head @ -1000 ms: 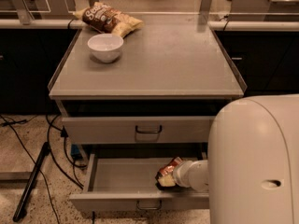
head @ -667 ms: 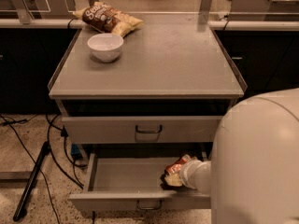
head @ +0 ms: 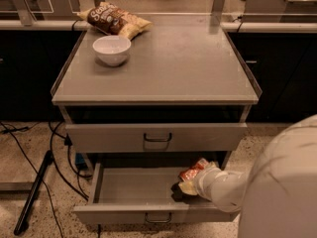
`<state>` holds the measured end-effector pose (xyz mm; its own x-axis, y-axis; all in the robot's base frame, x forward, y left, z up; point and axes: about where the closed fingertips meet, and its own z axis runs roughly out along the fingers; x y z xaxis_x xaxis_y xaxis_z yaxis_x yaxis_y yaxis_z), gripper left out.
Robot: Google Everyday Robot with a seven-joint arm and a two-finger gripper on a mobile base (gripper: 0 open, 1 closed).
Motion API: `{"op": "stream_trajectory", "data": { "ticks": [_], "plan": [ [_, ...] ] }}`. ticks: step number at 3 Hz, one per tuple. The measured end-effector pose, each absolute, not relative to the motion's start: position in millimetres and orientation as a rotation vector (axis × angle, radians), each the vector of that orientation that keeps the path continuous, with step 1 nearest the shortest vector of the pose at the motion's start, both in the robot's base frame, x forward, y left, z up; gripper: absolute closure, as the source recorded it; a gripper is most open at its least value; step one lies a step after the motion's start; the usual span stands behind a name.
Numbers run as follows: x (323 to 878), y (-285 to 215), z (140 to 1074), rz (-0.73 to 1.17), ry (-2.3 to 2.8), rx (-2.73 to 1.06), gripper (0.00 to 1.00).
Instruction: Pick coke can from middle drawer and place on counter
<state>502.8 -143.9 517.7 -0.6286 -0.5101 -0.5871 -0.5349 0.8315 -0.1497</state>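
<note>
In open middle drawer point(head: 130, 191): coke can point(head: 193, 171); gripper point(head: 187, 184) just beside

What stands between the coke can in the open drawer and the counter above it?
The closed upper drawer front and the counter edge lie above the coke can, so it probably must come forward first. The gripper is at the can, right side of the middle drawer. The bowl and chip bag sit rear-left.
</note>
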Motion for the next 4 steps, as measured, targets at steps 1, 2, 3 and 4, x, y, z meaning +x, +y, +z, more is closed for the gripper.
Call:
{"op": "stream_trajectory", "data": {
  "ticks": [1,2,3,4],
  "plan": [
    [501.0,-143.0,530.6,0.065,2.347,-0.787,1.0],
    [480.8,-144.2,553.3,0.095,2.317,-0.88,1.0],
    [436.1,-147.0,558.3,0.112,2.34,-0.974,1.0],
    [428.2,-123.8,560.7,0.127,2.275,-1.099,1.0]
  ]
}}
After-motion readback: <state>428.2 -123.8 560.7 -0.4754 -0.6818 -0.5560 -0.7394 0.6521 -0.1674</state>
